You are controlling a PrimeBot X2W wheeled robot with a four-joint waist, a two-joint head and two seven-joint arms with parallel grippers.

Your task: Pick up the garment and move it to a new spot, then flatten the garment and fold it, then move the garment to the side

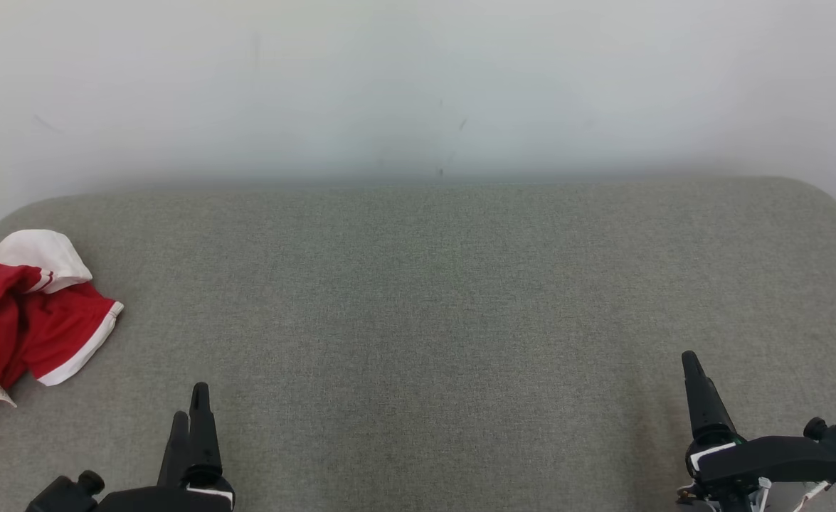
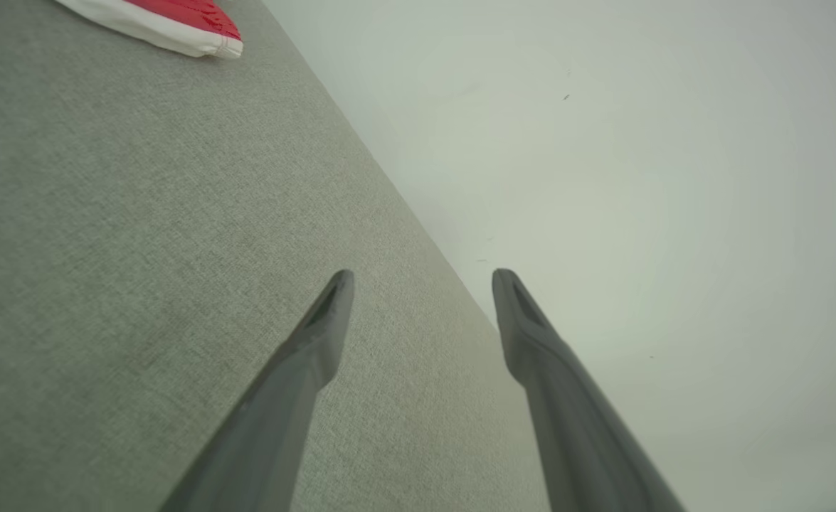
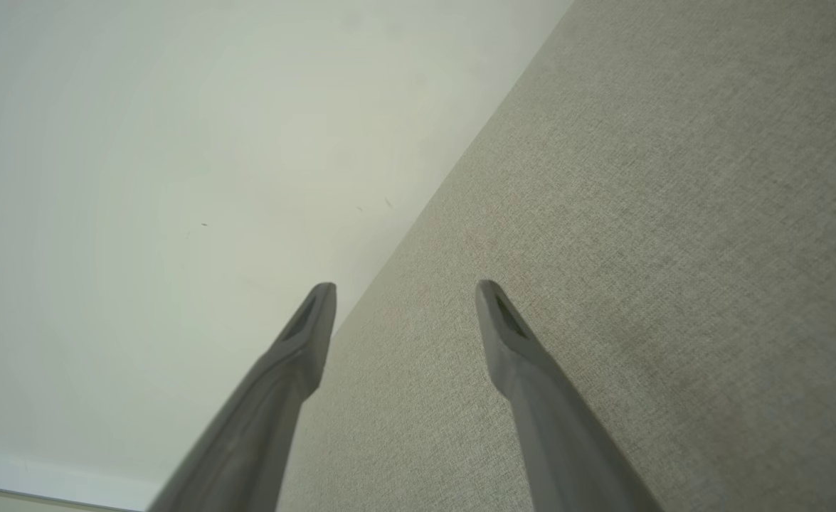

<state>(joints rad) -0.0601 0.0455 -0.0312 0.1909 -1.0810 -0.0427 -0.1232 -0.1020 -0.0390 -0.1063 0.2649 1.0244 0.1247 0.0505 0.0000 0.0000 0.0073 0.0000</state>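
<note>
The garment point(image 1: 26, 313) is a crumpled red piece with white trim, lying at the far left edge of the grey fabric surface point(image 1: 418, 320). A corner of the garment point(image 2: 183, 25) also appears at the top left of the left wrist view. My left gripper point(image 1: 190, 405) hovers at the lower left, to the right of the garment and apart from it. Its fingers stand open with nothing between them point(image 2: 423, 274). My right gripper point(image 1: 691, 363) is at the lower right, far from the garment, turned on its side. It is open and empty too point(image 3: 403, 284).
A plain white wall point(image 1: 418, 85) rises right behind the surface's far edge. The surface has rounded back corners, and its broad middle lies between my two grippers.
</note>
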